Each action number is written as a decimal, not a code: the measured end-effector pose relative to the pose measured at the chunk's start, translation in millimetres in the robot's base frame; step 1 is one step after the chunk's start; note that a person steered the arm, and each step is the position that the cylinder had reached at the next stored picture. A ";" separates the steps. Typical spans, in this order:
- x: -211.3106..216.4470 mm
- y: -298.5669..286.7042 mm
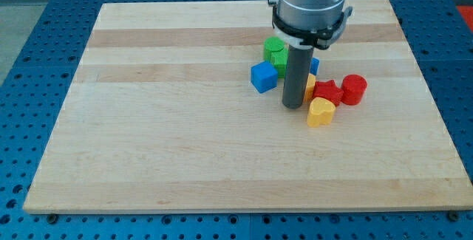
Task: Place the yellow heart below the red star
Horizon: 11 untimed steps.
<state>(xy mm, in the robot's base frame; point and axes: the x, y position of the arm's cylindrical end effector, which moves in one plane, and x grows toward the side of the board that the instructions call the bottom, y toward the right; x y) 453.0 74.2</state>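
Observation:
The yellow heart point(321, 112) lies right of the board's middle, just below and touching the red star point(327, 92). My tip point(293, 106) rests on the board just left of the yellow heart and the red star, close to both. The rod hides part of the blocks behind it.
A red cylinder point(355, 89) sits right of the red star. A blue cube point(263, 77) lies left of the rod, a green block point(276, 51) above it. Another blue block point(315, 66) and a yellow block point(310, 85) peek out behind the rod. The wooden board point(185, 136) lies on a blue perforated table.

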 end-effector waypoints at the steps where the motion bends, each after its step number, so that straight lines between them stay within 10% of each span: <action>1: 1.7 0.3; 11: 45.7 23.0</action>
